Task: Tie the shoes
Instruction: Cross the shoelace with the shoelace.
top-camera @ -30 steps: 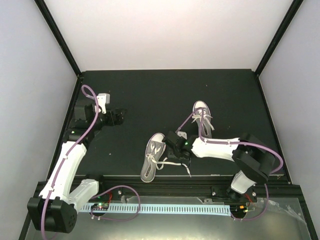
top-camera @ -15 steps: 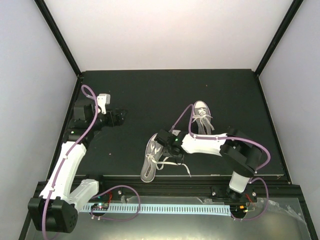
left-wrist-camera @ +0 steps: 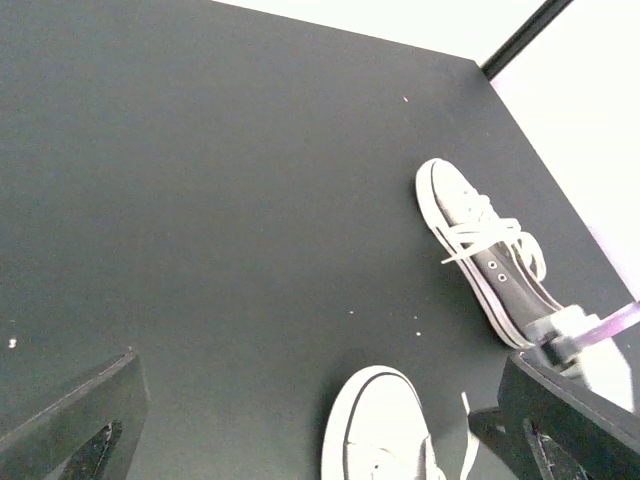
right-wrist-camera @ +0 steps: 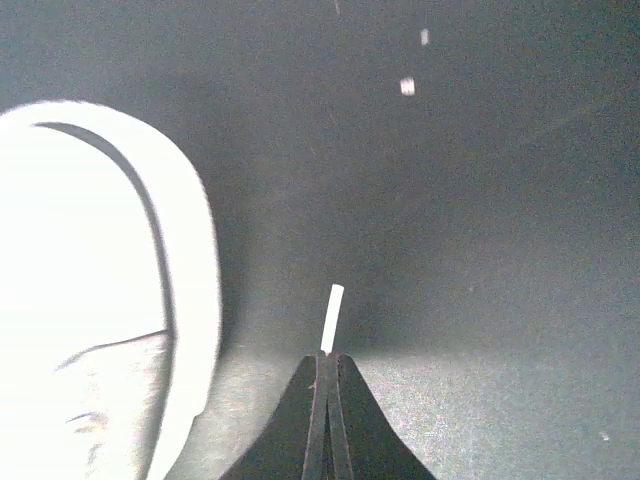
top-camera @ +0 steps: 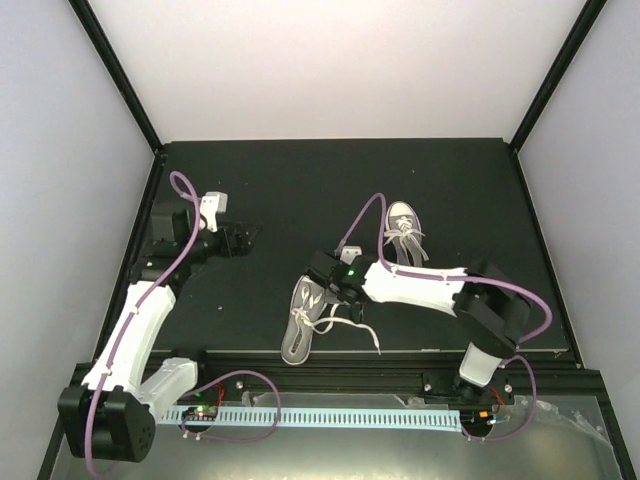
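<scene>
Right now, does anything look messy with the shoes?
Yes. The near shoe is untied: its white laces sprawl loose over the table toward the front edge. The right gripper pinches one lace tip.

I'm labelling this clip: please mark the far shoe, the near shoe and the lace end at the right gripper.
far shoe [top-camera: 405, 240]: top external view, on its laces.
near shoe [top-camera: 296, 338]: top external view, on its near half.
lace end [right-wrist-camera: 332, 312]: right wrist view, on the white tip.
</scene>
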Controlling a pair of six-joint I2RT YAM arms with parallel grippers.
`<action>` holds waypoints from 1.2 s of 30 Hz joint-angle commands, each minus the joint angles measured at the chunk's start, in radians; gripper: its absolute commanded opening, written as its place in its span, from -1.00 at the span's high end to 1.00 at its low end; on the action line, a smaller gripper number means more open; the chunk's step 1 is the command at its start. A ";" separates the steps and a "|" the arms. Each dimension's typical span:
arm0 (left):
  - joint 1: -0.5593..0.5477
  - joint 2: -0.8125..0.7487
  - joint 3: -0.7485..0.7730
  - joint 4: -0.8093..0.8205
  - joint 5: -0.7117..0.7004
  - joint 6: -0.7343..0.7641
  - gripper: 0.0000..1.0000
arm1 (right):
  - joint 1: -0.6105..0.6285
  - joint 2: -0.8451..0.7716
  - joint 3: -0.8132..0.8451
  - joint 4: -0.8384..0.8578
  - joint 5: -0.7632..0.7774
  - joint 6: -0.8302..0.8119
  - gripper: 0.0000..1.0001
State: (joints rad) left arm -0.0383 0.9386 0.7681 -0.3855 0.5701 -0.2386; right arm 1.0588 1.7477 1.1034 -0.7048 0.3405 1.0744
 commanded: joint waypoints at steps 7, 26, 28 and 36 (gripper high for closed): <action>-0.283 0.078 0.009 0.017 0.079 0.070 -0.91 | -0.028 -0.244 0.021 0.182 0.108 -0.208 0.97; -0.490 0.189 -0.275 0.473 0.137 -0.143 -0.69 | -0.115 -0.385 0.053 0.407 -0.063 -0.383 0.97; -0.491 0.200 -0.270 0.492 0.121 -0.153 -0.55 | -0.115 -0.386 0.056 0.409 -0.069 -0.380 0.97; -0.491 0.226 -0.259 0.525 0.070 -0.162 0.06 | -0.118 -0.388 0.061 0.407 -0.074 -0.377 0.97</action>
State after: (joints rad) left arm -0.5251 1.1526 0.4828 0.0830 0.6598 -0.3988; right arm 0.9474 1.3842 1.1366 -0.3214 0.2665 0.7071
